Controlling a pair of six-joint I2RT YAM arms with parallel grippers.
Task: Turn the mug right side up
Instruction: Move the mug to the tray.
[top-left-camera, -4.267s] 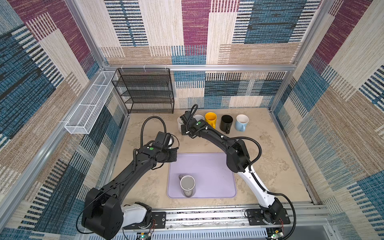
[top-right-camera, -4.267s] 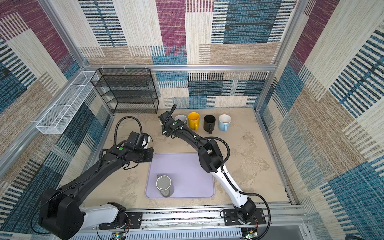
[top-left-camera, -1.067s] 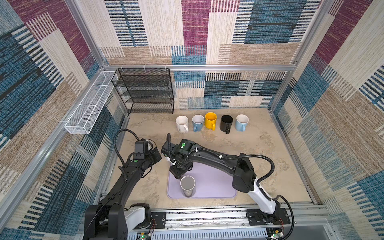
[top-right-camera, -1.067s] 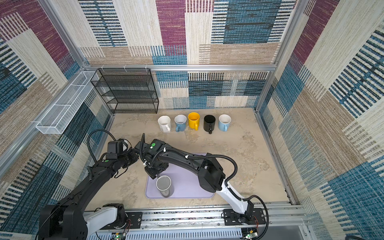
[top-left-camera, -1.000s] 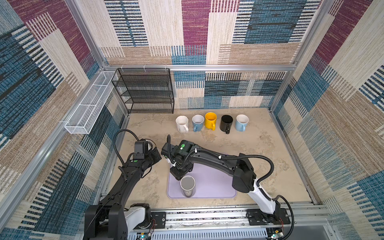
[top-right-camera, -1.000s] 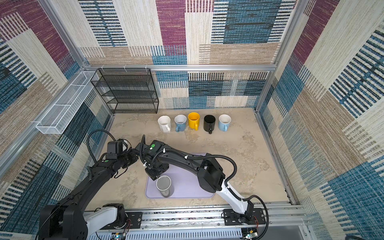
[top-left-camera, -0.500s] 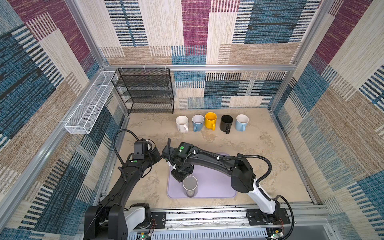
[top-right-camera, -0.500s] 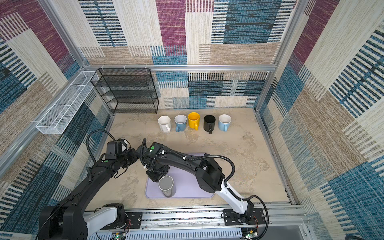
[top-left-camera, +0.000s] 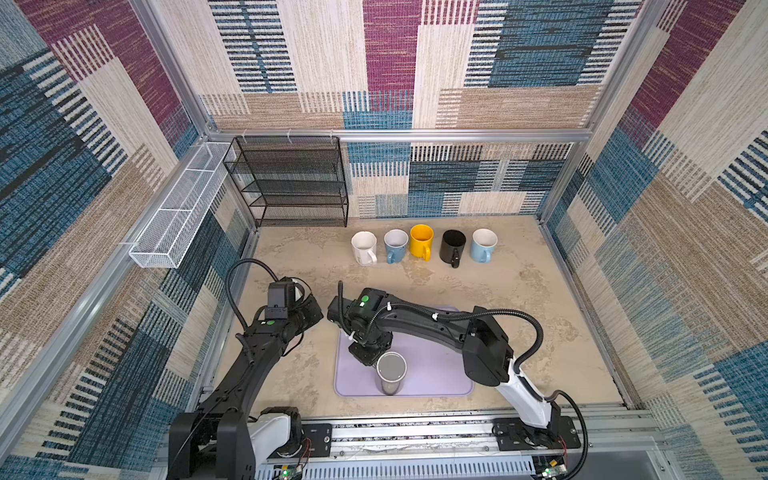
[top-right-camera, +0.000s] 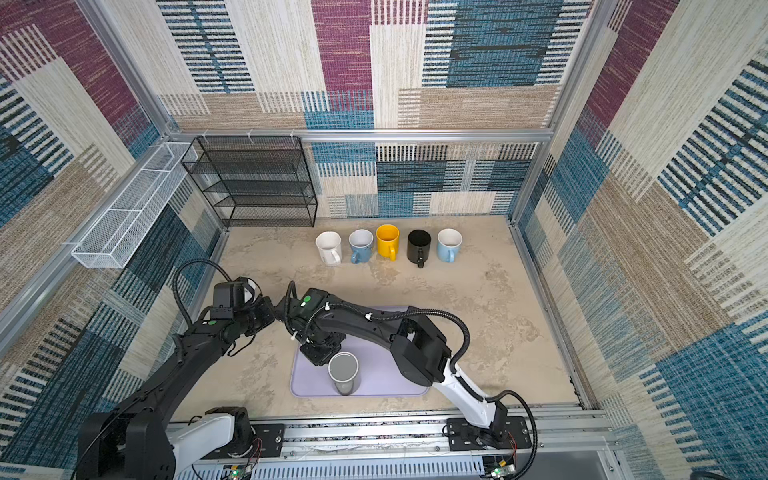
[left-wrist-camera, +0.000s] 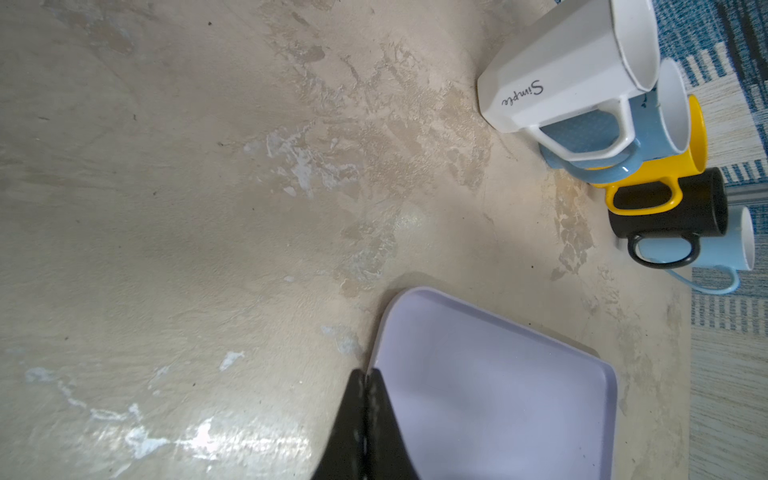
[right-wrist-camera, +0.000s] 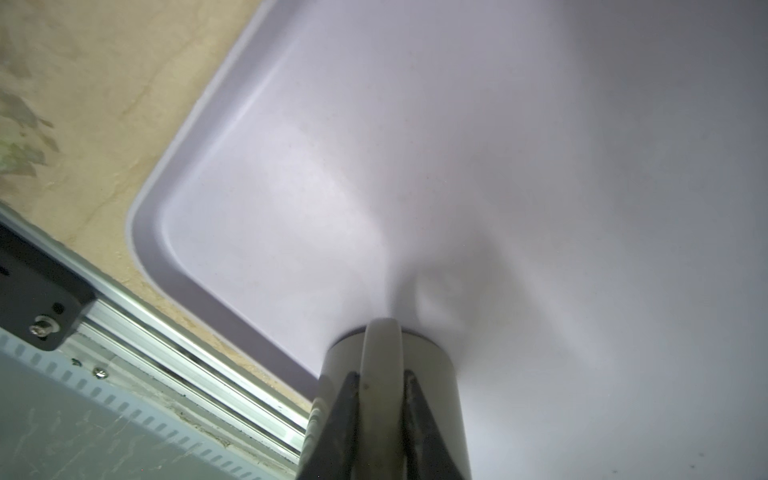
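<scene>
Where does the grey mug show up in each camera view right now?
Top view: grey mug stands near the front edge of the lavender tray.
Top view: same spot, tray beneath.
Left wrist: not in it.
Right wrist: bottom middle, handle pinched by the right gripper.
Shared landmark: the lavender tray, seen in all four.

- Six mugs: grey mug (top-left-camera: 391, 371) at the right claw (right-wrist-camera: 380, 395); well beyond it white mug (top-left-camera: 364, 248), blue mug (top-left-camera: 395, 246), yellow mug (top-left-camera: 421, 241), black mug (top-left-camera: 453, 248), pale-blue mug (top-left-camera: 483, 245).
- One tray (top-left-camera: 436, 370).
- One wire rack (top-left-camera: 291, 183).
- One wire basket (top-left-camera: 178, 212).
</scene>
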